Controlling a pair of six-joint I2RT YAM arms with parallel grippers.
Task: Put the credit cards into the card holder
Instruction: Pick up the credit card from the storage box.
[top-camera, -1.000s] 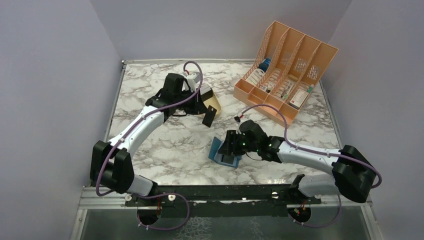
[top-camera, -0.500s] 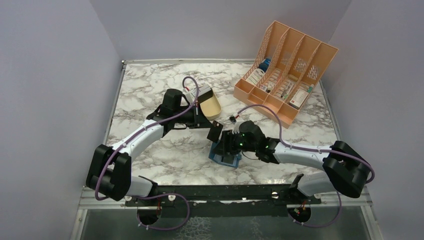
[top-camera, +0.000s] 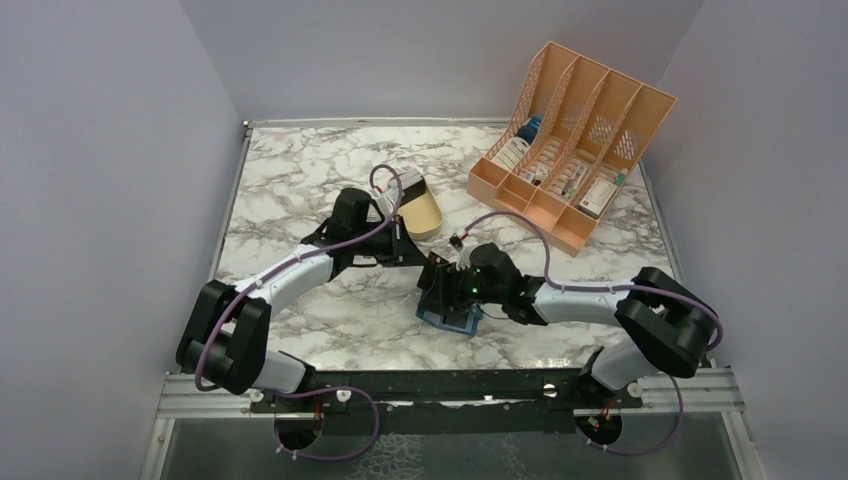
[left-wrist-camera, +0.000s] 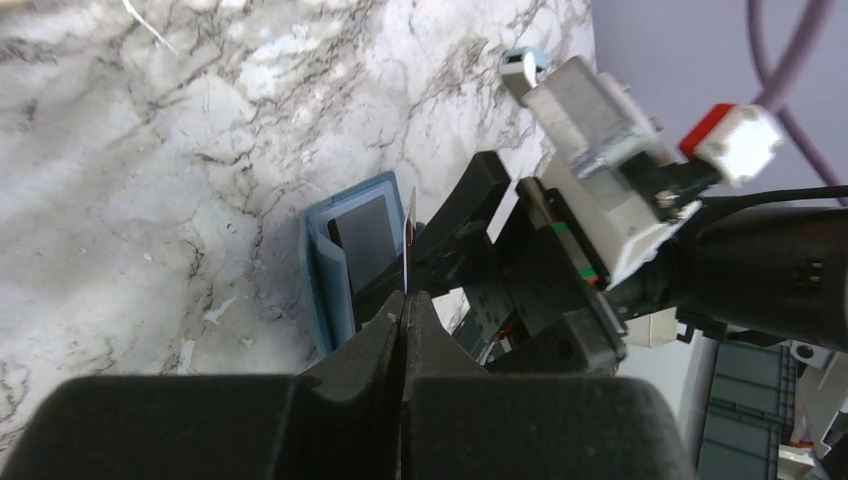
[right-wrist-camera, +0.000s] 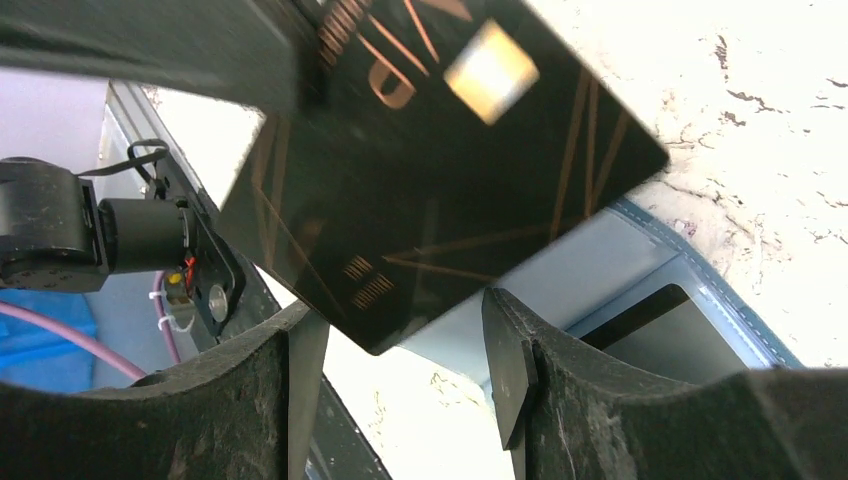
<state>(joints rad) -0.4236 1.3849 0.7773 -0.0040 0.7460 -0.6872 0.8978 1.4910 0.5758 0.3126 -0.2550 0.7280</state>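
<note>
My left gripper (top-camera: 428, 262) is shut on a black credit card (top-camera: 438, 272) with a gold chip and holds it just above the card holder (top-camera: 445, 316). The left wrist view shows this card edge-on (left-wrist-camera: 409, 228) past my closed fingertips (left-wrist-camera: 405, 300). The holder (left-wrist-camera: 322, 262) lies open on the table, pale blue, with another dark card (left-wrist-camera: 365, 232) in a pocket. My right gripper (top-camera: 458, 292) hangs open over the holder. In the right wrist view the held card (right-wrist-camera: 430, 170) fills the space above my spread gripper (right-wrist-camera: 400, 345), with the holder's blue face (right-wrist-camera: 600, 265) behind it.
A tan oval tray (top-camera: 427, 216) sits just behind the left gripper. An orange slotted file rack (top-camera: 575, 140) with small items stands at the back right. The two arms are very close together over the holder. The metal base rail (top-camera: 450, 385) runs along the near edge.
My left arm has carried the black card from beside the tan tray forward and right, down to the card holder. My right gripper has shifted slightly left over the holder.
</note>
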